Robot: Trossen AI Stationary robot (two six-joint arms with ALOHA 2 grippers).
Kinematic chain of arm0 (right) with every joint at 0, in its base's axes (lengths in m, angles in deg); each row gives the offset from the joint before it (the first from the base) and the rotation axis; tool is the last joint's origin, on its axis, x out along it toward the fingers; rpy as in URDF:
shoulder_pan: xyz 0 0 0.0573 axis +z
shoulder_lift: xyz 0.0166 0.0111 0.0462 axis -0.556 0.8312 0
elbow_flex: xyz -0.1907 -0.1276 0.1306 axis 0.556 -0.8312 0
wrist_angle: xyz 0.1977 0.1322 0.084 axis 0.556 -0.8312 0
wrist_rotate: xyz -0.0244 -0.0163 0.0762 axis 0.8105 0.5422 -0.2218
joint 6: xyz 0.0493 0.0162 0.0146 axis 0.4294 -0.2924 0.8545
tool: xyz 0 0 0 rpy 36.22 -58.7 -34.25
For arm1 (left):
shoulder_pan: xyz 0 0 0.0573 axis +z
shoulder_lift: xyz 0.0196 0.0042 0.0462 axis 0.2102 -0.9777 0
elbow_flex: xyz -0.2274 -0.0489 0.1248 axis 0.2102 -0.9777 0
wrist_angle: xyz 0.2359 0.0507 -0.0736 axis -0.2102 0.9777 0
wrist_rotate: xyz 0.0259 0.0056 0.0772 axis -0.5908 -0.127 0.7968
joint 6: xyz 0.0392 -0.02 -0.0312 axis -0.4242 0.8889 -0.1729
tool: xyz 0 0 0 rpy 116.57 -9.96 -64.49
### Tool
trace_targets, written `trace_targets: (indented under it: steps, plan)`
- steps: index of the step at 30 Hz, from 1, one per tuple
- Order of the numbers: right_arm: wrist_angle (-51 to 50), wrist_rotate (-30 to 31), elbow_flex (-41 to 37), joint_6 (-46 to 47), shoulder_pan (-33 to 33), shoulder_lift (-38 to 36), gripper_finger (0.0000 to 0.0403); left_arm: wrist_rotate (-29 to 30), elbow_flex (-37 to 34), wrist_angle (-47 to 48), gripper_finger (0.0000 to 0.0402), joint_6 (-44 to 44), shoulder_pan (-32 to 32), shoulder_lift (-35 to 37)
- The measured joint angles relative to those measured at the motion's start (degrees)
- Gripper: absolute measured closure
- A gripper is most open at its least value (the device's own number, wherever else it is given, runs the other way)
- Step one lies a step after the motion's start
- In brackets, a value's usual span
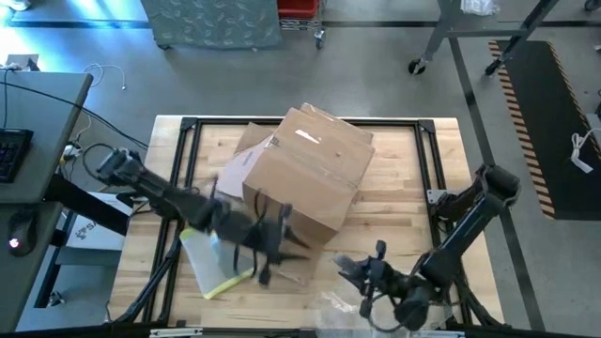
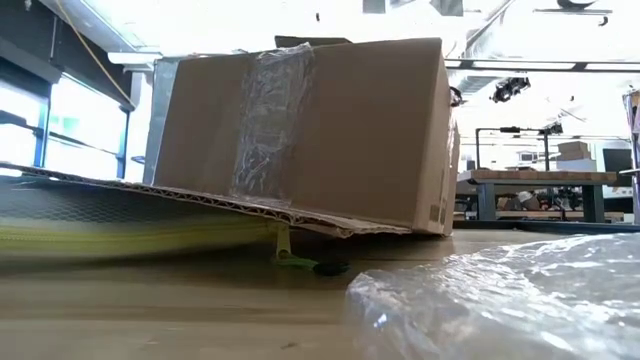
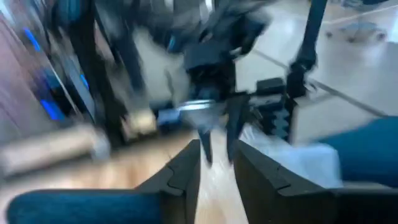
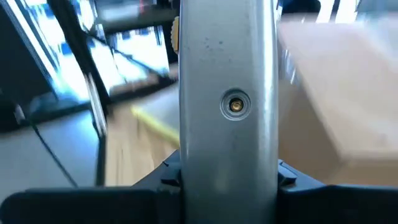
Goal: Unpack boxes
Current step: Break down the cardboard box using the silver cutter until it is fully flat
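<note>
Mid-table on the wooden table (image 1: 404, 197) sits the cardboard box (image 1: 305, 178) — big brown carton, tipped at an angle in the high view, one flap lying flat toward the near edge. Low view shows its side with a strip of clear tape (image 2: 270, 120) running down it and small dark printed symbols by the lower right corner; the flap (image 2: 200, 205) slopes down over a flat clear sleeve with yellow edge (image 2: 120, 240).

Left gripper (image 1: 272, 246) is at the box's near side, just beside the flap and over the table — blurred in the high view. From the left wrist view its two dark fingers (image 3: 186, 174) stand a narrow gap apart with nothing between them; past them shows the right arm's gripper, also blurred.

Right gripper (image 1: 362, 272) is near the front edge of the table, right of the box, apart from it, close to the crinkly clear plastic film (image 2: 500, 300). Right wrist view is blocked by a grey metal bar (image 4: 227, 93) with a small brass screw, so I cannot tell how its fingers stand. Box shows blurred to one side there, the yellow-edged sleeve to the other.

Sleeve in the high view (image 1: 211, 268) lies at the box's near-left corner, partly under the left arm.
</note>
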Motion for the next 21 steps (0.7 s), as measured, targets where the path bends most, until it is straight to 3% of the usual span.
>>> trace_targets:
  steps: [4,7,10,15,21]
  plan:
    - [9.59,2.7,-0.02,-7.39,0.02,-4.06,0.0324,4.93,-0.04,-15.15,0.039,-11.27,-4.08,-5.93]
    - [16.44,0.99,-0.02,-14.6,0.0,-5.72,0.0324,10.86,-0.04,-26.12,0.0394,-19.31,-4.8,-9.99]
    - [22.58,-2.45,-0.02,-21.09,-0.51,-6.1,0.0324,10.88,0.48,-34.45,0.0399,-26.31,-4.17,-13.05]
    - [26.77,-8.25,-0.02,-25.26,-2.03,-6.1,0.0324,8.61,4.7,-36.71,0.0401,-30.89,-2.14,-16.66]
    - [26.78,-8.84,-0.02,-25.83,-3.16,-6.08,0.0324,8.14,7.47,-36.77,0.0401,-34.21,-2.02,-18.68]
